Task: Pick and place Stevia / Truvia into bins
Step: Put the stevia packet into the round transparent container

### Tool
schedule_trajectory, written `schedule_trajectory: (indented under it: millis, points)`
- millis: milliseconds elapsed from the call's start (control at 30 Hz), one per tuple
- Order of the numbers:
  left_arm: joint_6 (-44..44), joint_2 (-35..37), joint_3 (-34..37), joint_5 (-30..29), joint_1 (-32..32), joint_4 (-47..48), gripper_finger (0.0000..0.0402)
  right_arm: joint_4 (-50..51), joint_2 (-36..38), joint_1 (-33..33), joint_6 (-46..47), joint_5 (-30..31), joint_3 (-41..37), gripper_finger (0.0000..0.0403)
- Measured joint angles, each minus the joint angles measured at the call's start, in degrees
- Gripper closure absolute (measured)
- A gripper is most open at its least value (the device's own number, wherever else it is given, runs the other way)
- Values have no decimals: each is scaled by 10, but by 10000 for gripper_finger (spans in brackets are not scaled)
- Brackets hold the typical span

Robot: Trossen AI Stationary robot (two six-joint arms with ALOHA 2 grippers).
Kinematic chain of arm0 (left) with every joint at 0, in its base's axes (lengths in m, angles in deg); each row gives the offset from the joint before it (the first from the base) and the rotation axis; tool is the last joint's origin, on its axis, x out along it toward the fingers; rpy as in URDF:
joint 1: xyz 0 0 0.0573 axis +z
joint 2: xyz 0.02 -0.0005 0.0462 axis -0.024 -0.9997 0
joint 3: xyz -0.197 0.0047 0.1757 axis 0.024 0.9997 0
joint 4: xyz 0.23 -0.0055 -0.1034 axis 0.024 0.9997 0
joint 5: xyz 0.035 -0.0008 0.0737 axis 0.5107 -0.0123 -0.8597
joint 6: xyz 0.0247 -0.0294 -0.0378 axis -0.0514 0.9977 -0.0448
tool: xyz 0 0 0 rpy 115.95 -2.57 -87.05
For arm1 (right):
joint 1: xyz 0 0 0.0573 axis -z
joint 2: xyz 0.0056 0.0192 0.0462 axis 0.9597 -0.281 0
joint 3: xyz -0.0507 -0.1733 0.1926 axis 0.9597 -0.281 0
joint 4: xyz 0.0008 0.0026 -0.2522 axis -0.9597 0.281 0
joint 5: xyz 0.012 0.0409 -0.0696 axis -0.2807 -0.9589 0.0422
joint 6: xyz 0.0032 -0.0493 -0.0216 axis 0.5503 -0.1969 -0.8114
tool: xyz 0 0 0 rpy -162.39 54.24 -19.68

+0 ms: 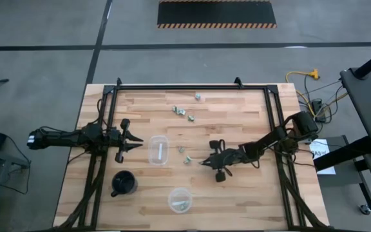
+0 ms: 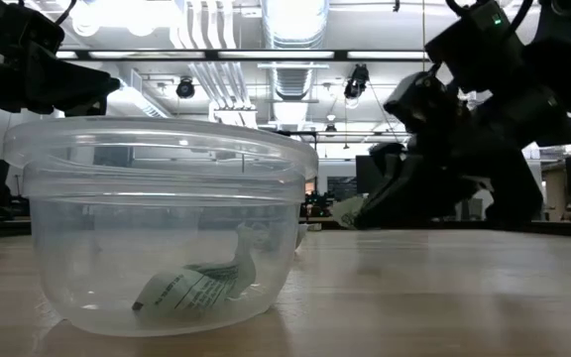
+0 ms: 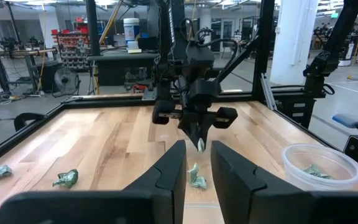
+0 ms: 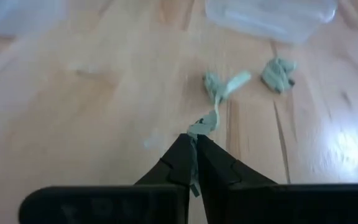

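Pale green sweetener packets lie scattered on the wooden table: some at the far middle (image 1: pixel 178 109), (image 1: pixel 198 96), and two (image 1: pixel 180 149), (image 1: pixel 187 158) beside the squarish clear bin (image 1: pixel 158 149), which has no packet inside. The round clear bin (image 1: pixel 180 200) near the front edge holds crumpled packets (image 2: pixel 201 288). My right gripper (image 1: pixel 203 162) is just right of the squarish bin, slanting down, shut on one packet (image 4: pixel 199 126). My left gripper (image 1: pixel 137 140) hangs level at the table's left, open, with nothing between its fingers. My right gripper pinches one end of a crumpled packet (image 4: pixel 196 132) between its two fingertips. The fingers slant down from the table's right side. The rest of the packet (image 3: pixel 201 146) sticks out past the fingertips and hangs a little above the table, clear of the packets lying there.
A black mug (image 1: pixel 124 183) stands near the front left, between the left arm and the round bin. Two loose packets (image 4: pixel 225 84), (image 4: pixel 278 73) lie between my right gripper and the squarish bin (image 4: pixel 272 15). Black frame rails (image 1: pixel 192 87) edge the table's sides and back.
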Motion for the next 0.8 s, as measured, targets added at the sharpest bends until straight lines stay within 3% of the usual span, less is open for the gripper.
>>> schedule_trajectory:
  millis: [133, 333, 467, 700, 800]
  points:
    - [0, 0, 0, 0, 0, 0, 344, -52, 0, -6, -2, -6, 0, 394]
    - [0, 0, 0, 0, 0, 0, 344, -160, 0, -9, -9, -132, -1, 394]
    - [0, 0, 0, 0, 0, 0, 344, -198, 0, -10, -8, -185, -1, 394]
    - [0, 0, 0, 0, 0, 0, 344, -201, 0, -18, -10, -213, 13, 394]
    - [0, 0, 0, 0, 0, 0, 344, -252, -19, -22, -10, -228, 20, 394]
